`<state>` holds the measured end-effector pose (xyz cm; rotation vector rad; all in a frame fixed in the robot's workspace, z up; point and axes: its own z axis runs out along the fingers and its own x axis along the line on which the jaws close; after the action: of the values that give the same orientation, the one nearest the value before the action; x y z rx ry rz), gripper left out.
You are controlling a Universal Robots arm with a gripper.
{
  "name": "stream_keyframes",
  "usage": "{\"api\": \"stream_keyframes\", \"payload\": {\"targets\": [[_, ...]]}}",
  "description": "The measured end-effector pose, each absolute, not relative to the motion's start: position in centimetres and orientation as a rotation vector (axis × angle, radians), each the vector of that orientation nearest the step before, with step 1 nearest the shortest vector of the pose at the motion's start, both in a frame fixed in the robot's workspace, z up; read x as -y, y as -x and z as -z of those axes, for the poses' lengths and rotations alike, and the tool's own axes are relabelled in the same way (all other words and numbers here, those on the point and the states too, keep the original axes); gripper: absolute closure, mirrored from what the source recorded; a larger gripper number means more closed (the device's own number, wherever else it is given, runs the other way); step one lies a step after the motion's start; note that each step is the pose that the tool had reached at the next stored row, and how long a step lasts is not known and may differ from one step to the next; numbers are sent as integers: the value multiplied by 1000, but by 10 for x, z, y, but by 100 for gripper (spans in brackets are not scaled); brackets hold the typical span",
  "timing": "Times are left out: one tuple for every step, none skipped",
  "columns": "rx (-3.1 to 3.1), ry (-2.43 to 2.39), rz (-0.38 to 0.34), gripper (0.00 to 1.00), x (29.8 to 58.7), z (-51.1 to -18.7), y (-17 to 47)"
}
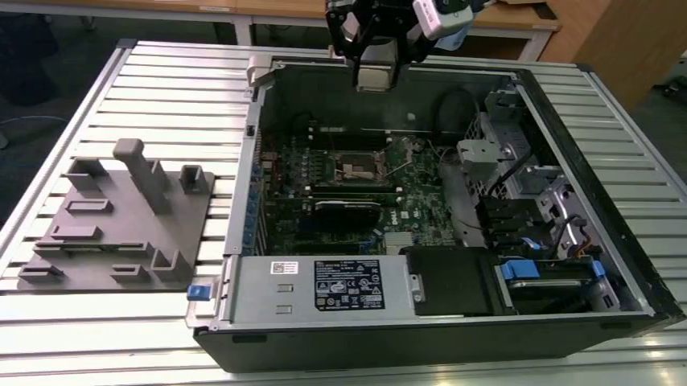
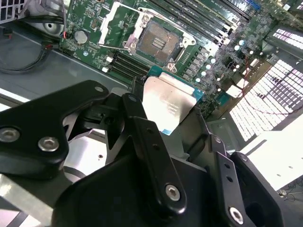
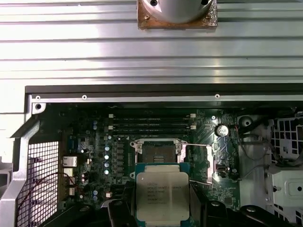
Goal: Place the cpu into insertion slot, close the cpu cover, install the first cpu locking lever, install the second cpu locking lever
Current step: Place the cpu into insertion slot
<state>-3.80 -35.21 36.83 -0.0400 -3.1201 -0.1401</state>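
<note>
My gripper point(image 1: 372, 76) hangs above the far edge of the open computer case, shut on the cpu point(image 1: 372, 78). In both wrist views the cpu point(image 2: 168, 101) point(image 3: 162, 196) is a flat silver-grey square on a green base, clamped by two opposite edges between black fingers point(image 2: 137, 113). The gripper point(image 2: 168, 111) point(image 3: 163, 208) is well above the board. The insertion slot point(image 1: 359, 166) point(image 2: 158, 41) point(image 3: 159, 152) lies bare on the green board, dark centre showing inside a silvery rim. Thin wire levers point(image 3: 199, 145) stand out beside the slot. I cannot make out the cpu cover.
A grey fixture block point(image 1: 118, 217) sits on the slatted table at the exterior view's left. Inside the case are a black expansion card point(image 1: 346, 213), a labelled metal box point(image 1: 322, 285), drive bays point(image 1: 536, 209) and cables point(image 1: 462, 104). The case walls point(image 1: 249, 161) ring the board.
</note>
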Motion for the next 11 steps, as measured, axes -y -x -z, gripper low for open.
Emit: {"api": "stream_keyframes", "payload": {"targets": [[3120, 40, 140, 46, 352, -367, 38], [3120, 40, 140, 46, 352, -366, 38], [3120, 40, 140, 46, 352, -366, 38], [3120, 40, 140, 46, 352, -366, 38], [3120, 40, 140, 46, 352, -366, 38], [3120, 40, 140, 46, 352, -365, 38], [3120, 40, 141, 46, 352, -364, 38], [3120, 40, 141, 46, 352, -362, 38], [3120, 40, 141, 46, 352, -361, 38], [3121, 40, 142, 46, 352, -359, 38], [3121, 40, 142, 46, 352, -358, 38]]}}
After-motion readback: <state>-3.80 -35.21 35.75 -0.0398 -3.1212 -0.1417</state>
